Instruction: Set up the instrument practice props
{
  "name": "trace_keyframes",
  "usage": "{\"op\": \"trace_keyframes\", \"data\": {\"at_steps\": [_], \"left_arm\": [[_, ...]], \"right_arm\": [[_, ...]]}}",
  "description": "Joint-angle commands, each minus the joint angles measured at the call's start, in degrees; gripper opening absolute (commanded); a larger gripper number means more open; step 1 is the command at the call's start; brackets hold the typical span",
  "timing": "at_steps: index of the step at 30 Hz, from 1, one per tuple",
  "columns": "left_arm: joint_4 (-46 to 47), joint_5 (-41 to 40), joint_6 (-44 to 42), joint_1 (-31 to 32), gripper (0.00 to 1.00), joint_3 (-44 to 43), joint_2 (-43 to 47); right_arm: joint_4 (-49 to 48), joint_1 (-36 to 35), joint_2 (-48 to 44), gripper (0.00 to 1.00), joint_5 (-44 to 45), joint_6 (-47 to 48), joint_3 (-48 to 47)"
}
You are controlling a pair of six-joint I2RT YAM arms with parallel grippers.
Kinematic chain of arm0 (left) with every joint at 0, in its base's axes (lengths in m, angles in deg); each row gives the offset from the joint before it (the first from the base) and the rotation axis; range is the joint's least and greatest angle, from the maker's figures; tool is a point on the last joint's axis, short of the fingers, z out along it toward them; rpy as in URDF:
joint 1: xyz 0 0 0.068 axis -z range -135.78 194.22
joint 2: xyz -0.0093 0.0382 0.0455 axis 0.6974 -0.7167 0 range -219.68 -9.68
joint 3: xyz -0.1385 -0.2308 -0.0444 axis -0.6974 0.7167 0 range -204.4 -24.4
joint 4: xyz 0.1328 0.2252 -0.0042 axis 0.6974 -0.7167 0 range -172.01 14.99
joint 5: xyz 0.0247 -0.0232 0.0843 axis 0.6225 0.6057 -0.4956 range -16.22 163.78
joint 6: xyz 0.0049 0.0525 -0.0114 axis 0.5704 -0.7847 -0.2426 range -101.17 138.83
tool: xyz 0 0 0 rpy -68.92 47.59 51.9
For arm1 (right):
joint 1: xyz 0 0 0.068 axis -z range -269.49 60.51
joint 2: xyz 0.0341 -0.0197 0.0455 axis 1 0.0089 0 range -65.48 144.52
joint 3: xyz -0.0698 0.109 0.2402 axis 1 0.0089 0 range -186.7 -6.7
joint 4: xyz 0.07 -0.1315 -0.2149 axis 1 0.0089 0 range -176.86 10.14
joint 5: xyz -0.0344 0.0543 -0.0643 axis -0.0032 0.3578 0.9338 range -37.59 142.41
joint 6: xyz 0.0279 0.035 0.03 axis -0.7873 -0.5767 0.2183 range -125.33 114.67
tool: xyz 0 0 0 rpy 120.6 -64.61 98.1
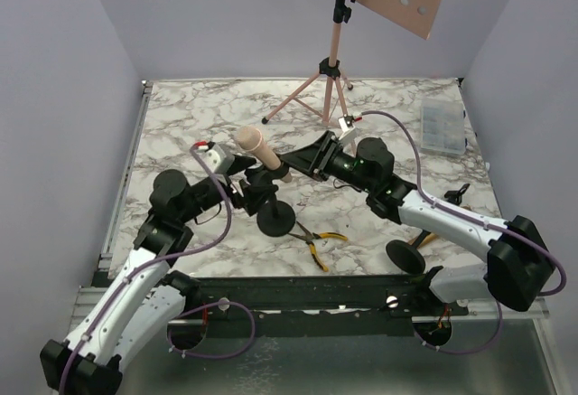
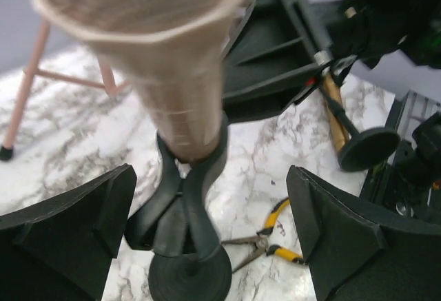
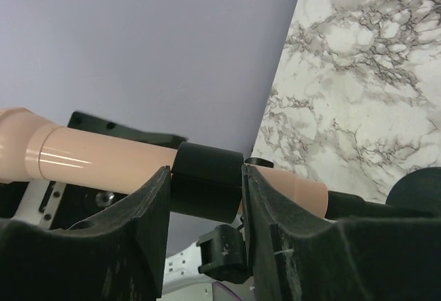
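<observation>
Step in hand: seating the pink plastic microphone [image 1: 256, 145] in the black round-based clip holder [image 1: 275, 221].

- Microphone sits in the holder's clip, tilted, head up and pointing away from the right arm. The holder's base is flat on the marble-patterned table [image 1: 181, 115].
- Left gripper [image 2: 210, 184]: jaws wide apart, one finger on each side of the holder's stem, touching neither the holder nor the microphone.
- Right gripper [image 3: 205, 173]: jaws closed on the holder's black clip collar, with the pink body running through it.
- Yellow-handled pliers [image 1: 318, 243] lie just beside the holder's base, on the near right.
- Second black round-based holder [image 1: 406, 255] is well to the right of the first. A gold microphone [image 2: 335, 122] lies by its stem, apparently not clipped in.
- Pink tripod music rack [image 1: 332, 79] stands well beyond the holder.

Judgement: the pink microphone looks placed. Next move: the right jaws open slowly without tipping the holder, then both arms back off. After that the gold microphone needs mounting.
</observation>
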Motion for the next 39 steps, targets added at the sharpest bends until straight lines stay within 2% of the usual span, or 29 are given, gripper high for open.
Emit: {"op": "trace_keyframes", "data": {"at_steps": [1,8,12,23,24,27,29,30,32,36,39], "left_arm": [[4.3,-8.5,-0.9,-0.1,0.99,2.3,9.9],[4.8,-22.6,-2.9,-0.2,0.99,4.3,17.3],[5.4,-27.7,-3.6,-0.3,0.99,5.5,20.5],[5.0,-26.0,-3.8,-0.3,0.99,5.0,18.2],[5.0,-25.9,-3.9,-0.3,0.99,4.9,17.9],[4.9,-25.6,-3.4,-0.3,0.99,5.0,17.3],[5.2,-24.6,-2.6,-0.3,0.99,4.9,15.7],[5.2,-23.4,-2.4,-0.3,0.99,4.6,14.7],[5.4,-21.6,-1.8,-0.3,0.98,4.1,13.1],[5.4,-19.2,-1.6,-0.8,0.98,3.6,11.2],[5.4,-19.3,-1.7,-1.0,0.98,3.7,11.3]], "right_arm": [[-3.0,-0.4,3.5,0.00,0.4,-2.7,-4.1],[-6.6,0.3,6.7,0.00,3.4,-3.6,-11.0],[-7.7,2.1,8.5,0.00,4.3,-3.6,-15.4],[-15.7,13.4,18.8,0.00,-0.7,-7.8,-19.9],[-17.0,14.3,19.8,0.00,-2.8,-6.3,-20.2],[-8.5,14.8,20.4,0.00,-5.2,4.6,-22.8],[-8.4,14.9,19.7,0.01,-8.1,10.6,-21.2],[-7.1,15.0,19.0,0.03,-8.5,14.0,-20.4],[-6.8,14.9,18.1,0.16,-11.3,20.9,-18.5],[-5.2,14.9,18.3,0.47,-14.6,31.5,-14.0],[0.7,14.7,19.4,0.56,-12.1,38.3,-12.8]]}}
